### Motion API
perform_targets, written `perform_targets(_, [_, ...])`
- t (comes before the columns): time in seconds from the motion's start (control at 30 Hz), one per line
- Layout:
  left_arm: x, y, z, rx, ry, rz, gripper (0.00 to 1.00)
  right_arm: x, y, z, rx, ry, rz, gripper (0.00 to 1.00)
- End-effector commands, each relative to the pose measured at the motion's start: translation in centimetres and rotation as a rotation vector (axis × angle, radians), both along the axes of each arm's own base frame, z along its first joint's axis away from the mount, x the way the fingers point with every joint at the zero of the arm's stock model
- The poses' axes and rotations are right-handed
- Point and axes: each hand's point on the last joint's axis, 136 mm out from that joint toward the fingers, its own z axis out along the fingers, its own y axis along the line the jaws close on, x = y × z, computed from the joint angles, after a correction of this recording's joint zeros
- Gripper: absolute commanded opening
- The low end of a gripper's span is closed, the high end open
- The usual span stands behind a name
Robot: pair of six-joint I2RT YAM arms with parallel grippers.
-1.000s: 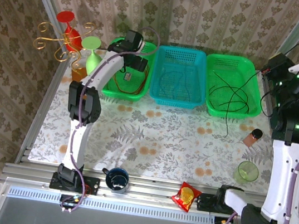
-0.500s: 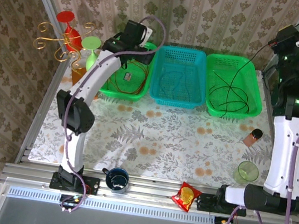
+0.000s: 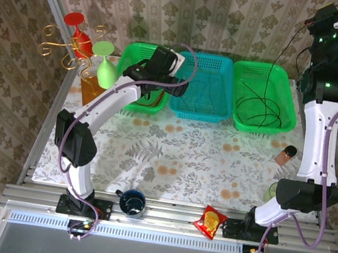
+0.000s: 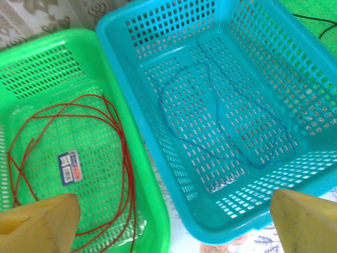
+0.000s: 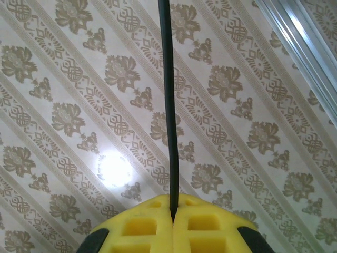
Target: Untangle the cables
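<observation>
High up, the right gripper (image 5: 172,211) clamps tight on a thin black cable (image 5: 167,105) trailing from a green plastic mesh basket (image 3: 246,123) — the left gripper (image 4: 174,224), jaws wide apart, hangs over a thin red cable (image 4: 124,153) and a thin blue cable (image 4: 216,113).

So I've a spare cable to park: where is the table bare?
The cloth's middle is bare, from the blue basket's front rim down to the mug and snack packet. Crowded: the right side, by the brown bottle and right arm.
</observation>
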Motion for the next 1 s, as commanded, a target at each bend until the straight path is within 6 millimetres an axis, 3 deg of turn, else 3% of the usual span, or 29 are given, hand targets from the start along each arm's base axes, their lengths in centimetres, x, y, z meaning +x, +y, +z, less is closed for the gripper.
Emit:
perform_targets(0.0, [-1.3,-0.3,1.9,-0.083,-0.018,0.013,0.93,-1.1,-0.4,3.2,-0.035,-0.104,-0.046,0.0])
perform_targets(0.13, [-2.2,-0.3,1.1,-0.087,-0.002,0.015,0.93,-0.2,-0.6,2.1,-0.054,-0.08,-0.059,0.0])
perform_targets(0.27, [-2.8,0.0,0.5,-0.082,0.008,0.02,0.94,-0.2,-0.4,2.7,-0.053,-0.1,-0.051,0.0])
perform_targets(0.37, [-3.2,0.1,0.2,-0.08,0.019,0.025,0.94,0.5,-0.8,0.0,-0.015,-0.012,-0.065,0.0])
perform_targets(0.5, [-3.9,-0.1,-0.6,-0.087,0.013,0.046,0.94,2.9,0.5,-9.4,-0.042,0.197,-0.022,0.0])
perform_targets(0.6, [-5.1,-1.2,-1.8,-0.082,0.019,0.027,0.94,3.6,0.7,-18.9,-0.073,0.393,-0.061,0.0])
perform_targets(0.73, [-6.5,-2.3,-3.0,-0.077,0.043,0.025,0.94,3.0,-1.2,-28.3,-0.131,0.629,-0.196,0.0])
perform_targets(0.83, [-7.8,-3.8,-3.3,-0.097,0.045,-0.001,0.95,2.8,-2.7,-32.5,-0.193,0.789,-0.277,0.0])
perform_targets(0.97, [-9.0,-5.0,-4.3,-0.095,0.058,-0.007,0.95,2.7,-4.4,-35.5,-0.235,0.929,-0.369,0.0])
